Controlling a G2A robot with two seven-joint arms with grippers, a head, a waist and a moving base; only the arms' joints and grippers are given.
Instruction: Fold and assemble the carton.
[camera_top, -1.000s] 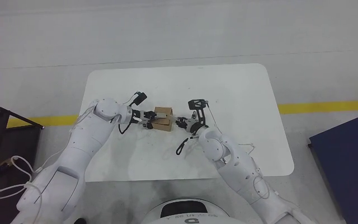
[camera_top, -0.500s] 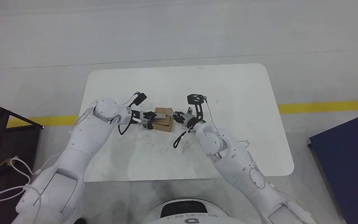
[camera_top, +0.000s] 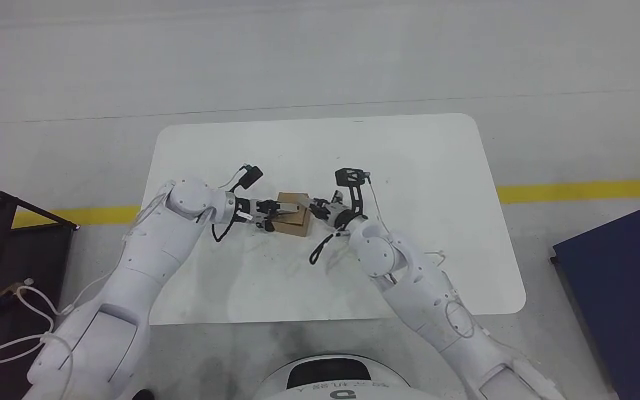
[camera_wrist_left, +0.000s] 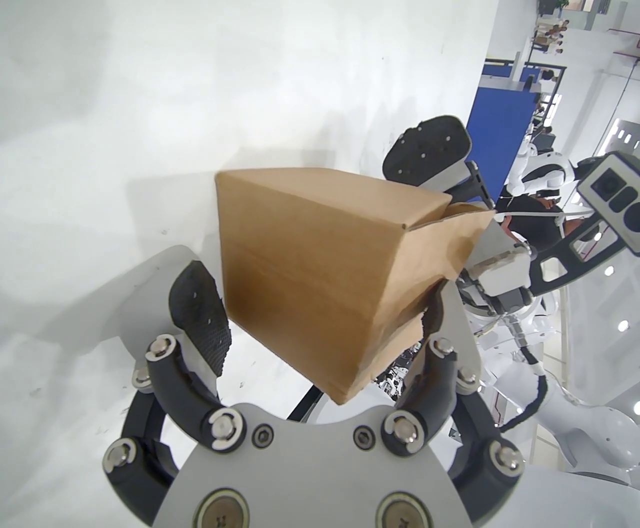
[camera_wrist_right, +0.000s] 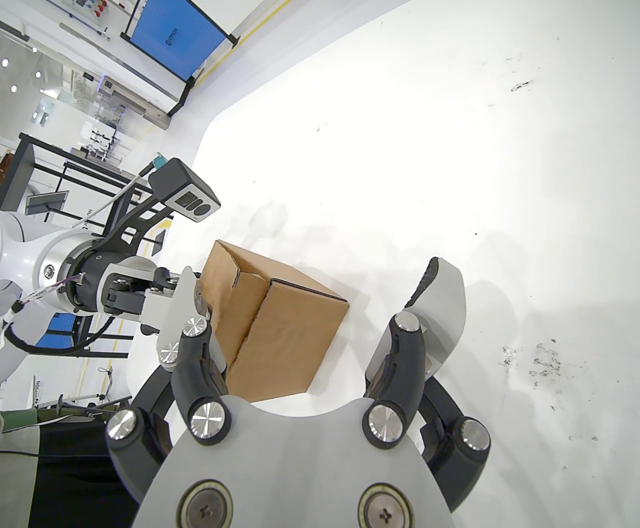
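Note:
A small brown carton (camera_top: 292, 212) sits on the white table (camera_top: 420, 170), left of the middle. In the left wrist view the carton (camera_wrist_left: 310, 280) stands between the two pads of my left gripper (camera_wrist_left: 315, 295), which is open around it; a loose flap sticks out at the far end. My left gripper (camera_top: 270, 212) meets it from the left in the top view. From the right, my right gripper (camera_top: 320, 211) straddles the other end. In the right wrist view my right gripper (camera_wrist_right: 320, 300) is open: one finger touches the carton (camera_wrist_right: 280, 330), the other stands apart.
The table's right half and far side hold nothing but scuff marks (camera_wrist_right: 535, 355). A dark rack (camera_top: 20, 235) stands on the floor to the left, a blue panel (camera_top: 605, 290) to the right. The near table edge (camera_top: 330, 318) lies close behind both arms.
My right gripper has moved left and slightly away from me, closing in around the carton's right end. The left gripper and the carton have stayed put.

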